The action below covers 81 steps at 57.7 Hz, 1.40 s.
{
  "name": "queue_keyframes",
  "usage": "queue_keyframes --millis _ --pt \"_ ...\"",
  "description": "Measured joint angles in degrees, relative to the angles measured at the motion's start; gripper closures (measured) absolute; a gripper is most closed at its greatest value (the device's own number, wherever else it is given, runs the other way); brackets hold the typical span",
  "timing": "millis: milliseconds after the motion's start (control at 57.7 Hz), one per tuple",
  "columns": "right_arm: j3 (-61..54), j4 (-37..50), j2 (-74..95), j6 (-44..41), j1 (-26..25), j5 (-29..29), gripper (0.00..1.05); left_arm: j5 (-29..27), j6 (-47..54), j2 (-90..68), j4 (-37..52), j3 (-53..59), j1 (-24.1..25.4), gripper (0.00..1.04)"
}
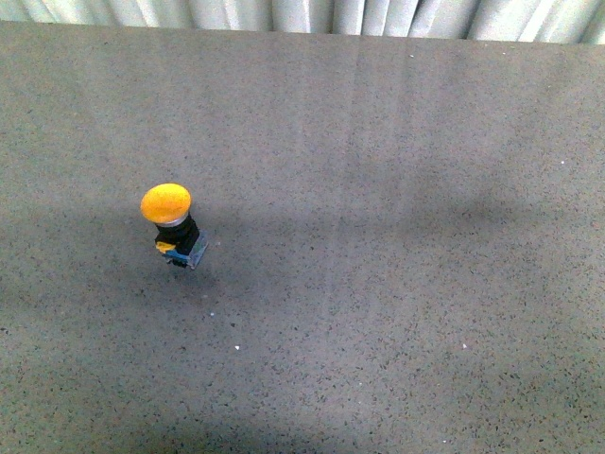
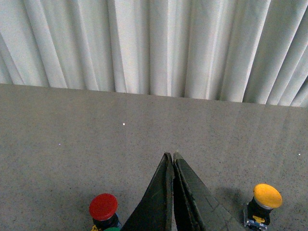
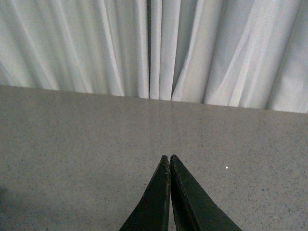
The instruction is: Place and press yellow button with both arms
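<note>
Front view first: the yellow button (image 1: pixel 171 225) stands upright on the grey speckled table (image 1: pixel 397 284), cap up and base down, over on the left half of the surface. Neither arm shows here, so nothing is touching it. My guess is it's standing cap-up like that so a gripper can either grab the black neck to move it or just come down on the dome.

Left wrist view: the left gripper (image 2: pixel 172 156) has its two dark fingers pinched together at the tips, nothing between them, basically closed on air. It sits above the table and looks out towards the white curtain (image 2: pixel 154 43). The yellow button (image 2: pixel 263 206) is off to one side of the jaws, back nearer the wrist than the tips, clearly apart from them. On the other side of the jaws there's a red button (image 2: pixel 103 208), also untouched, with something green peeking in just beside it at the frame edge, can't tell what that is.

Right wrist view: the right gripper (image 3: pixel 169 158) is the same story, fingers together, empty, hovering over bare table and facing the curtain. No button visible near these jaws at all, so I'd say this arm is well away from the action and the left one is the closer candidate for the pickup.
</note>
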<state>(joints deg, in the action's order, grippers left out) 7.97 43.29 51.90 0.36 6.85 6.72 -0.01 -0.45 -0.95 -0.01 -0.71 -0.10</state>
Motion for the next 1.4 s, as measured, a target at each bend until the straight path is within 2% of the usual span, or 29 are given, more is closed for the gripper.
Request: queue_keyframes --millis 121,191,277,416,849,1403 --pt "-2.7 -3.3 -5.9 0.0 -1.8 -2.0 1.03 0.0 0.0 0.0 0.0 0.0 0.0 1.03" --pt "-3.6 -5.0 -8.5 -0.1 -4.9 -6.2 1.03 0.0 0.0 0.0 0.0 0.0 0.0 1.03" --pt "-4.3 -6.9 -11.2 -0.1 -6.5 -6.3 1.03 0.0 0.0 0.0 0.0 0.0 0.0 1.03" --pt "-6.7 -6.3 -13.9 -0.1 -6.6 -6.7 1.03 0.0 0.0 0.0 0.0 0.0 0.0 1.03" --pt "-6.9 -20.2 -28.8 -0.1 -6.7 -6.7 1.03 0.0 0.0 0.0 0.0 0.0 0.0 1.03" --pt "-6.9 -33.0 -41.6 -0.1 -6.7 -6.7 1.03 0.0 0.0 0.0 0.0 0.0 0.0 1.03"
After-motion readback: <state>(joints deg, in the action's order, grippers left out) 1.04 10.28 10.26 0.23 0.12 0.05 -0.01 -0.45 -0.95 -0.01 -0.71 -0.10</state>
